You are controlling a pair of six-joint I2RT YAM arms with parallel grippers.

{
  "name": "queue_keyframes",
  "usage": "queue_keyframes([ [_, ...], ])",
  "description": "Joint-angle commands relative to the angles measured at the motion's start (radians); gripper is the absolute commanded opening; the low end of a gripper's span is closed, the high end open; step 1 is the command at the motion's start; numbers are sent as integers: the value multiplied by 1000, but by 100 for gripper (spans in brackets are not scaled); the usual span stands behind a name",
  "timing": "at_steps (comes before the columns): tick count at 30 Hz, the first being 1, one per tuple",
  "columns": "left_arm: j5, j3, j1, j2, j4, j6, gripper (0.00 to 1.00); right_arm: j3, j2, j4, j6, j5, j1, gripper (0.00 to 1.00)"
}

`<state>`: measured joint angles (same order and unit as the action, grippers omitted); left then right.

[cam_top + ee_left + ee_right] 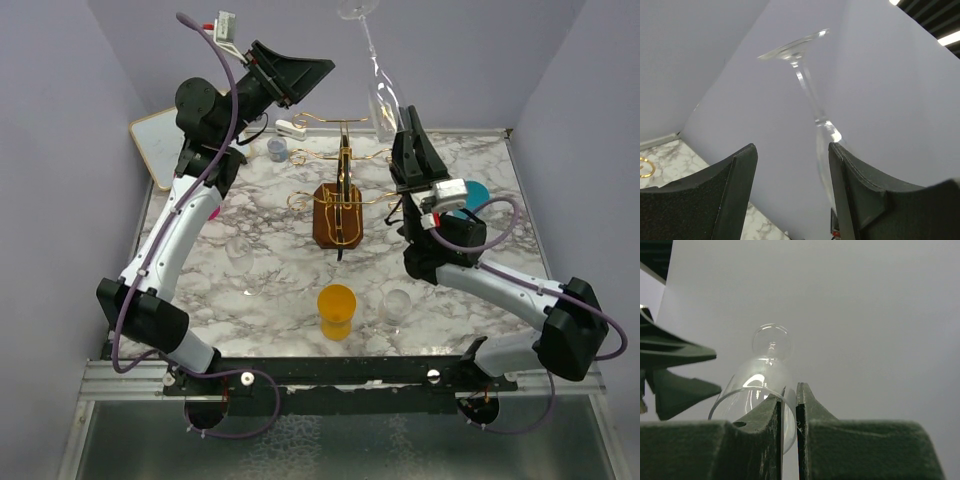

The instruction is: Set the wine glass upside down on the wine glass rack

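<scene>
Gold wire rack (340, 190) sits mid-worktop (270, 290), and the glass (383, 100) is nowhere near it yet. It's up in the air, showing beyond the rack and a bit to its right in the top view, foot up and bowl down. So it's already flipped, which is the whole point: the rack's arms catch the foot and the bowl hangs underneath.

Right end effector (408, 135) is clamped on the bowl's rim, one finger inside the bowl and one outside, pinching the wall. The right wrist view shows that really clearly. It seems a fine way to get a glass off the worktop, but I reckon it's an awkward grip for racking. The arm ends up below the bowl, right where the wires would want to be.

That's probably why the left end effector (310, 72) is up there too, fingers apart and empty, aimed at the stem (810, 95). In its own wrist view the stem stands beyond the gap, not touching either finger. My guess is a handover: left takes the stem, right lets go, then the foot slides between two arms.

Worry for me is that thin-rim pinch. The glass leans a little, so a bump from the left side could swing it or pop it loose.
</scene>
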<state>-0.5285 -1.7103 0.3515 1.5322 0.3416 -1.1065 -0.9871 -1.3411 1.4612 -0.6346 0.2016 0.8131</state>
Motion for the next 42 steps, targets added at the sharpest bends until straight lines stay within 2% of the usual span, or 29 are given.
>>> queue_keyframes([
  [1, -49, -3, 25, 12, 272, -50, 61, 10, -38, 142, -45, 35, 39, 1],
  [6, -71, -8, 58, 36, 337, -61, 58, 7, -54, 161, -52, 39, 67, 1],
  [14, -47, -4, 74, 62, 309, -6, 54, 5, -54, 172, -68, 34, 84, 1],
  [32, -5, -34, 80, 113, 281, 21, 54, 8, -68, 139, -82, -14, 116, 1],
  [35, 0, -40, 80, 120, 297, 4, 48, 8, -74, 138, -89, -4, 116, 1],
  [39, -4, -40, 80, 120, 330, -27, 33, 7, -88, 132, -100, 9, 116, 1],
  [42, -12, -42, 80, 120, 354, -57, 32, 8, -101, 131, -97, 12, 116, 1],
])
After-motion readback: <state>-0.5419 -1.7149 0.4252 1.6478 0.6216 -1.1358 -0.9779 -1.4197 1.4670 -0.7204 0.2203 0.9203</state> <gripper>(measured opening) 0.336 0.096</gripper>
